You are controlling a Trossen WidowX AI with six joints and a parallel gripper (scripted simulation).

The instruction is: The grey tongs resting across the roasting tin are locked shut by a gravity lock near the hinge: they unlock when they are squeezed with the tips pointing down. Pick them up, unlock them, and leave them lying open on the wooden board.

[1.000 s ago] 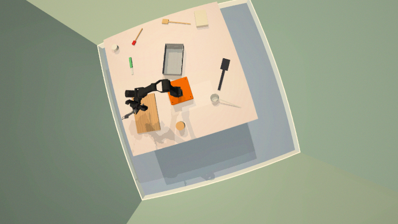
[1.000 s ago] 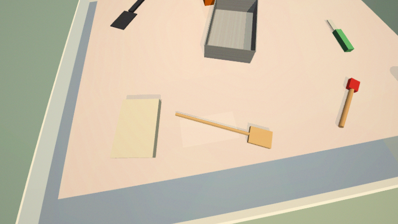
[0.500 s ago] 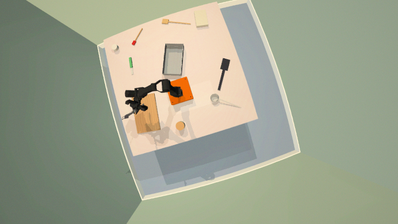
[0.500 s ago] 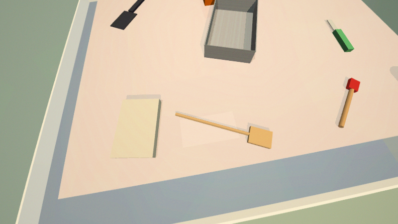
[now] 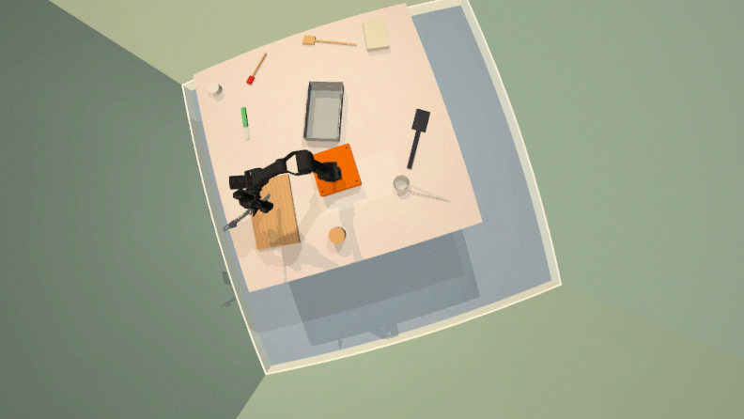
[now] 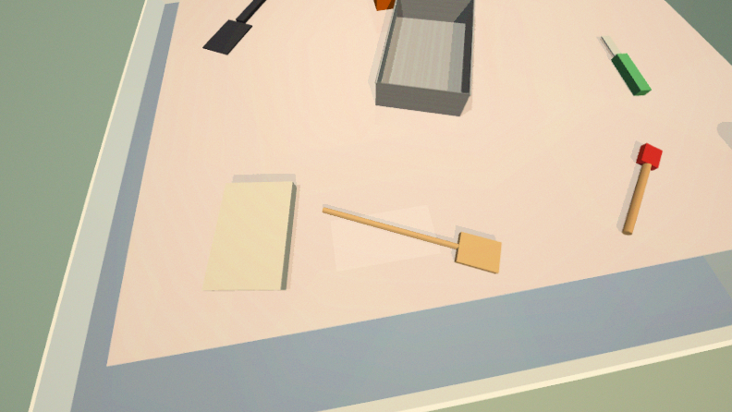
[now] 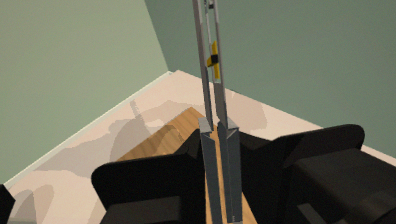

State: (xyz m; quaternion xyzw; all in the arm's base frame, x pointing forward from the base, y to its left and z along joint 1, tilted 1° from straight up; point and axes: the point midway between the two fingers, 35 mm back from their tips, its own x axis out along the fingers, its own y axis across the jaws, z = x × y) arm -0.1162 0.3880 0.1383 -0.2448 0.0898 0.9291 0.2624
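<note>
Claw (image 7: 220,165) clamping tongs (image 7: 212,90), over board's edge (image 5: 260,228) — near table rim (image 5: 200,150)

Your arm (image 5: 291,163) reaches out from its base and bends at the elbow, wrist turned sideways. The gripper (image 5: 253,206) is clamped on the tongs (image 7: 220,150), its two black fingers pressing the grey arms from either side.

Black spatula (image 5: 417,136); green screwdriver (image 5: 243,121); orange plate (image 5: 338,169).
</note>
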